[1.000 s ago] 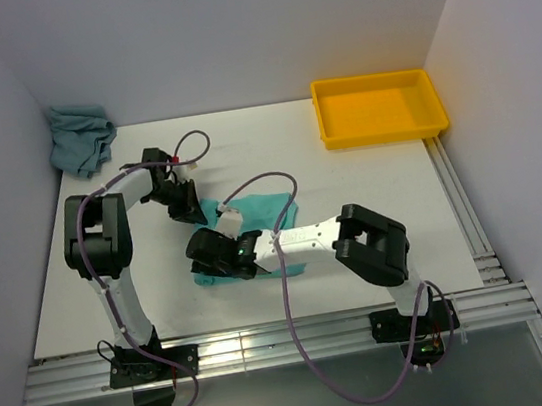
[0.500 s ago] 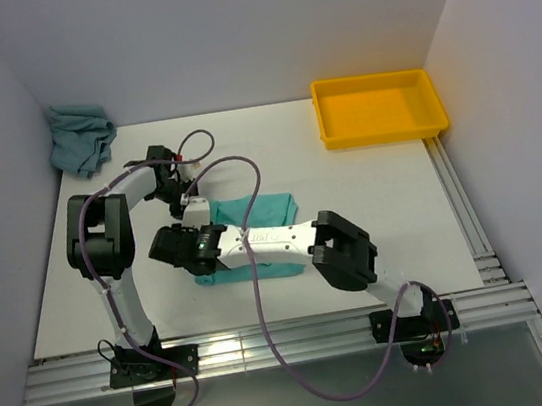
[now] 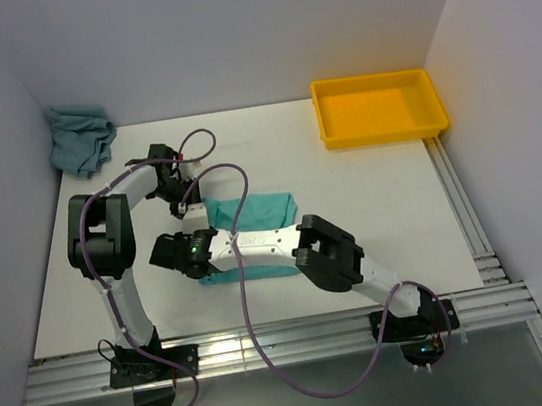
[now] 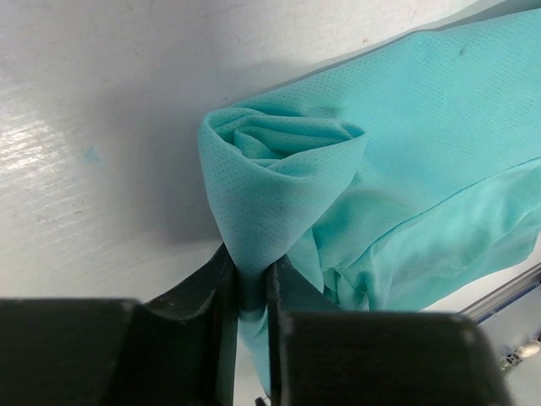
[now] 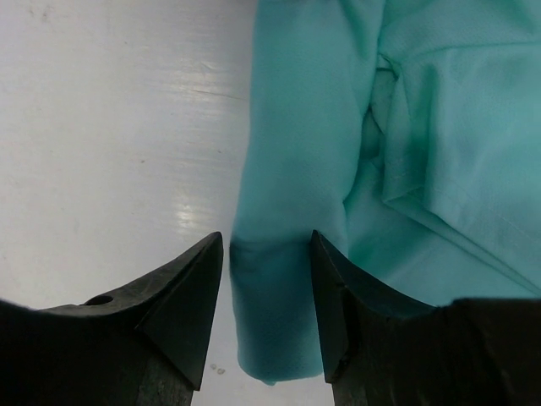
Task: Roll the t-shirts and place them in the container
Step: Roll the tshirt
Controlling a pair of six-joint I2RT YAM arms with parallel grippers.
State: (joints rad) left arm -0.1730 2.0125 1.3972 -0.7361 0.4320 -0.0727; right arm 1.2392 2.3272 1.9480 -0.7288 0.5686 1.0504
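Our right fingers point(image 5: 190, 288) have shifted a little at the mint shirt's 9 o'clock end and stand spread astride a fold. The left fingers point(image 4: 211, 304) pinch the rolled corner at 11 o'clock, so the roll looks barely begun. The shirt lies mid-table point(image 3: 376, 229) with open room toward 3 o'clock; the grey shirt point(image 3: 80, 137) waits at 10 o'clock.

White matte table point(image 3: 373, 209), plain pale grey-lilac walls point(image 3: 226, 27) closing left, back and right, aluminium rails point(image 3: 271, 349) along near and right edges, soft even light, faint glare.
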